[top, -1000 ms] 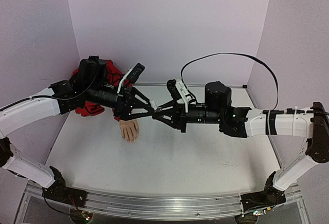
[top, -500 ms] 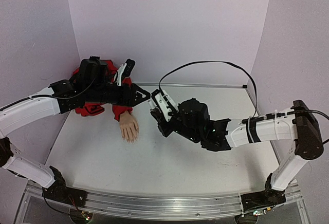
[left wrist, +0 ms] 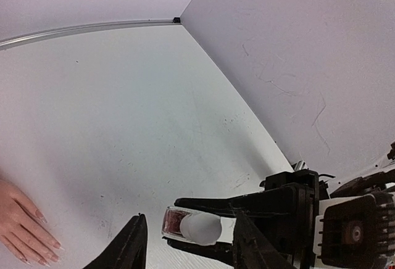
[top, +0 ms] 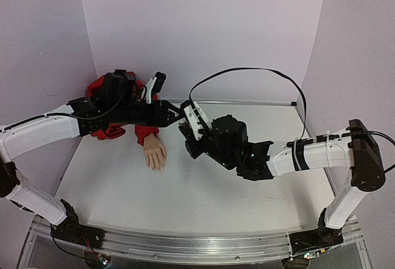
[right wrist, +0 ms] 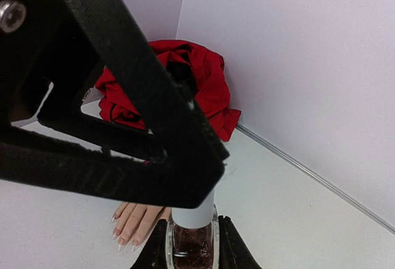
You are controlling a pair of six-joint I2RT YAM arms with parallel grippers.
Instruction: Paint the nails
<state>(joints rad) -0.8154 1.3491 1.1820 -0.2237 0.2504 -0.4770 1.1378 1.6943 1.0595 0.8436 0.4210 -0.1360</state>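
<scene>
My right gripper point(right wrist: 193, 219) is shut on the glass body of the small pinkish polish bottle point(right wrist: 192, 244), held above the table. Its white cap point(left wrist: 200, 229) lies between my left gripper's point(left wrist: 189, 216) open fingers, with a gap on the left side. In the top view the left gripper point(top: 175, 113) meets the right gripper point(top: 184, 127) right of the mannequin hand point(top: 154, 155). The hand lies palm down, with its red sleeve point(top: 106, 130) behind it. Its pale nails point(right wrist: 117, 235) show in the right wrist view and the left wrist view point(left wrist: 54, 244).
The red sleeve fabric point(right wrist: 191, 78) is bunched in the back left corner against the walls. A black cable point(top: 247, 71) loops above the right arm. The side wall point(left wrist: 296, 65) stands close on the right.
Since a second ago the right arm has dropped and turned its wrist, and the left gripper has lifted slightly. The bottle stays in the right gripper. Little has moved in the last half second.
</scene>
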